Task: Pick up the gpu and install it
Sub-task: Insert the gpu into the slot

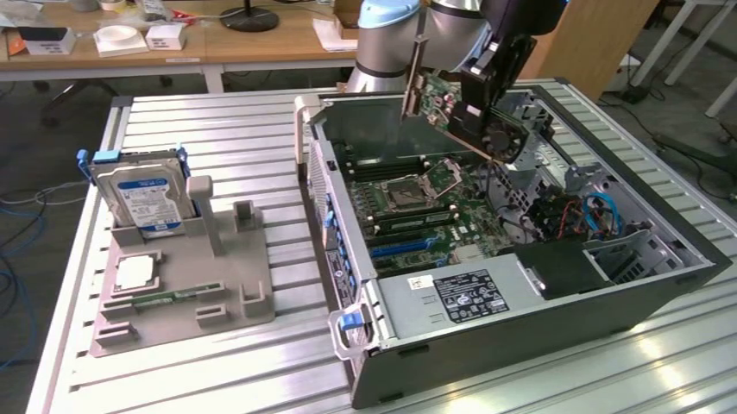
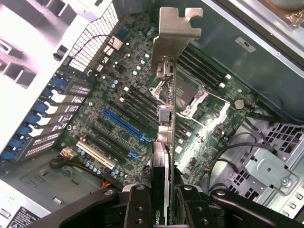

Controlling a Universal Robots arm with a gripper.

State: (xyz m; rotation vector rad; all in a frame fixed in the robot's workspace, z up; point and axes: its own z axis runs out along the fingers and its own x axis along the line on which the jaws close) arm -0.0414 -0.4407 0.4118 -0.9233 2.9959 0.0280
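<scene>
The hand [image 2: 164, 209] pinches the gpu [image 2: 167, 66], tilted above the open case [image 1: 484, 354] on the counter [image 1: 207, 129]. Lowered askew, its edge could miss the blue slot [image 2: 121, 124] and scrape the motherboard [image 2: 142, 61].

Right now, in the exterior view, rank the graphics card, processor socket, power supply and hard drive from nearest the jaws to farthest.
1. Graphics card: held in the jaws, above the case.
2. Processor socket: on the board below.
3. Power supply: case's near end.
4. Hard drive: in the stand, exterior view's left.

gpu [image 2: 165, 116] bracket: shiny bare metal; table [image 1: 207, 129]: ribbed matt metal
</scene>
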